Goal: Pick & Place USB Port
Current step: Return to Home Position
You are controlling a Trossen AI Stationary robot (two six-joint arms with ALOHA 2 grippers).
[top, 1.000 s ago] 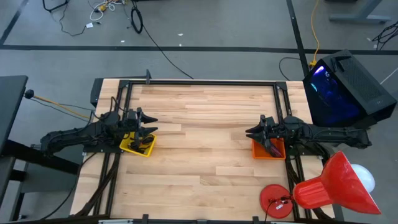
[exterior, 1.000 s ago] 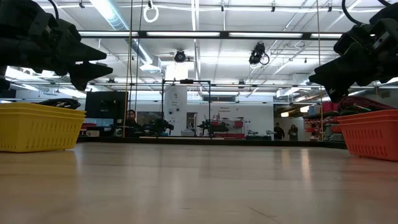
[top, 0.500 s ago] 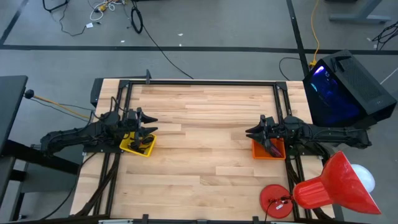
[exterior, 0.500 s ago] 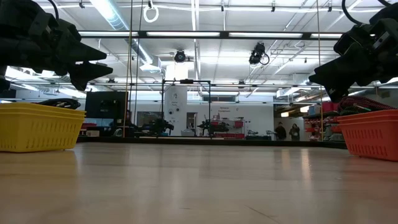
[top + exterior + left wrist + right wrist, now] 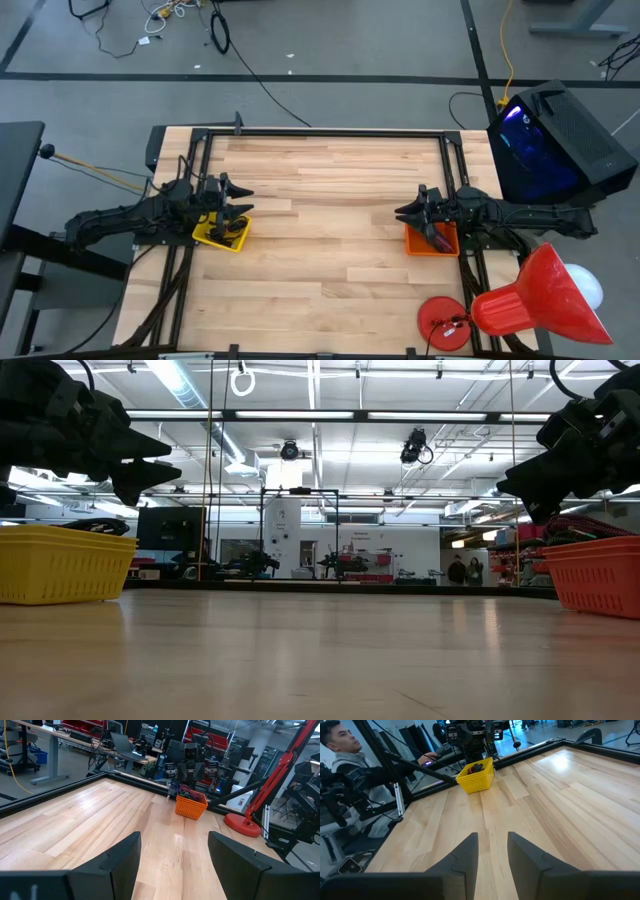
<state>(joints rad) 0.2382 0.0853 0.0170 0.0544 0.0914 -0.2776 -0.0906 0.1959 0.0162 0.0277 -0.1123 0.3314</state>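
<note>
A yellow basket (image 5: 222, 235) with dark items in it stands on the wooden table (image 5: 330, 200) near its left edge. An orange basket (image 5: 432, 240) with cables stands near the right edge. No USB port can be told apart in any view. My left gripper (image 5: 245, 201) hangs open just above the yellow basket (image 5: 60, 565), pointing level toward the table's right, with nothing between its fingers (image 5: 120, 862). My right gripper (image 5: 400, 213) hovers above the orange basket (image 5: 598, 575), pointing toward the table's left. Its fingers (image 5: 465, 855) stand a little apart with nothing between them.
Bare wood lies between the two baskets. A black frame rail (image 5: 330, 133) runs around the table. A red lamp stand (image 5: 520, 300) sits at the near right corner, and a black box with blue light (image 5: 555, 140) stands past the right edge. A person (image 5: 350, 755) sits beyond the near edge.
</note>
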